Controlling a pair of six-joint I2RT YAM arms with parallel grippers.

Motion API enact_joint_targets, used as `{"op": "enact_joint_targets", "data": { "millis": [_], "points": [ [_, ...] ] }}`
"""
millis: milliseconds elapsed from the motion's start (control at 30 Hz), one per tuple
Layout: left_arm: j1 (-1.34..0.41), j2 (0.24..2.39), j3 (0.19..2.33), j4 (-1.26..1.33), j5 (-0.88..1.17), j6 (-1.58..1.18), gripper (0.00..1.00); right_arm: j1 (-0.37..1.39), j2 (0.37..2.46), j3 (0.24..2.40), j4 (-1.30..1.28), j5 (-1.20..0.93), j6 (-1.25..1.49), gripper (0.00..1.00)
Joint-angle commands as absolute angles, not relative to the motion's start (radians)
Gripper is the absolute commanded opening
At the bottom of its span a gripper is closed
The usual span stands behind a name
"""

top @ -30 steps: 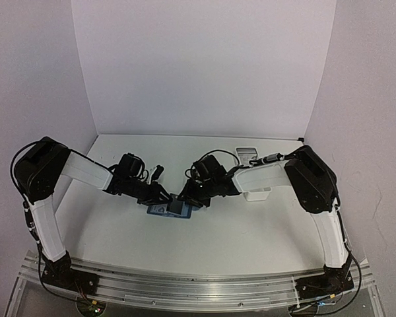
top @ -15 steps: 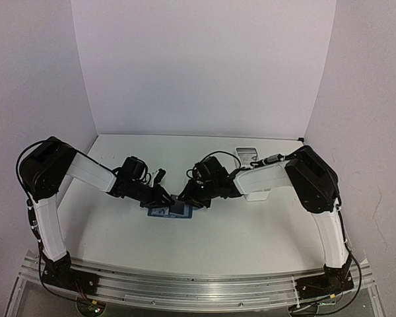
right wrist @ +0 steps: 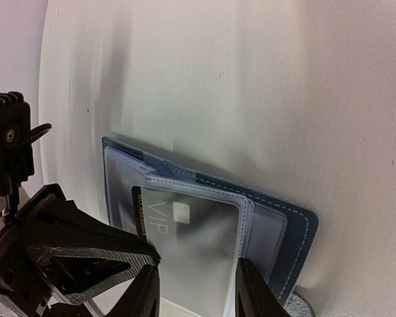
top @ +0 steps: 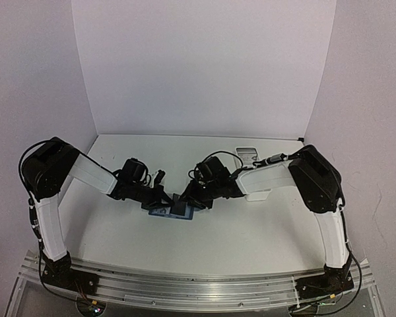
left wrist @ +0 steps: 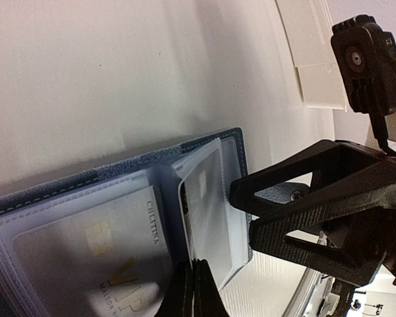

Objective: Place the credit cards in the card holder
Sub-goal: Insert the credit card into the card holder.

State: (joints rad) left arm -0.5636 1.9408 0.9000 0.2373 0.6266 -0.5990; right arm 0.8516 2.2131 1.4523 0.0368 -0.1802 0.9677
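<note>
The dark-blue card holder [top: 165, 211] lies open on the table between both grippers. In the left wrist view its flat page [left wrist: 86, 257] holds a pale VIP card [left wrist: 119, 264]. A second page [right wrist: 204, 244] stands raised with a dark VIP card [right wrist: 178, 231] partly in it; the card's left edge sticks out. My left gripper [left wrist: 193, 290] is shut, pinching that card's edge. It also shows in the right wrist view [right wrist: 135, 254]. My right gripper [right wrist: 198, 294] is open, its fingers [right wrist: 254, 290] either side of the raised page.
A long white tray [top: 245, 153] stands at the back right, partly behind my right arm; it also shows in the left wrist view [left wrist: 310, 59]. White walls close the table at the back and sides.
</note>
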Motion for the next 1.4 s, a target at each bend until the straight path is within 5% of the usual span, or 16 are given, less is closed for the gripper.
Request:
{"op": "enact_joint_targets", "data": {
  "millis": [0,733,1067,1367],
  "points": [
    [-0.562,1.954,0.860,0.261,0.611,-0.629,0.00,0.849,2.156,1.406,-0.012,-0.183,0.968,0.37],
    [-0.530,1.977,0.698,0.718,0.776,-0.892,0.00,0.818,2.184,1.364,0.182,-0.379,0.950,0.39],
    [-0.505,1.989,0.665,0.885,0.844,-0.979,0.00,0.819,2.044,1.362,-0.026,-0.128,0.876,0.39],
    [-0.506,1.995,0.642,0.944,0.855,-1.000,0.00,0.832,2.064,1.355,0.144,-0.259,0.859,0.37]
  ]
}}
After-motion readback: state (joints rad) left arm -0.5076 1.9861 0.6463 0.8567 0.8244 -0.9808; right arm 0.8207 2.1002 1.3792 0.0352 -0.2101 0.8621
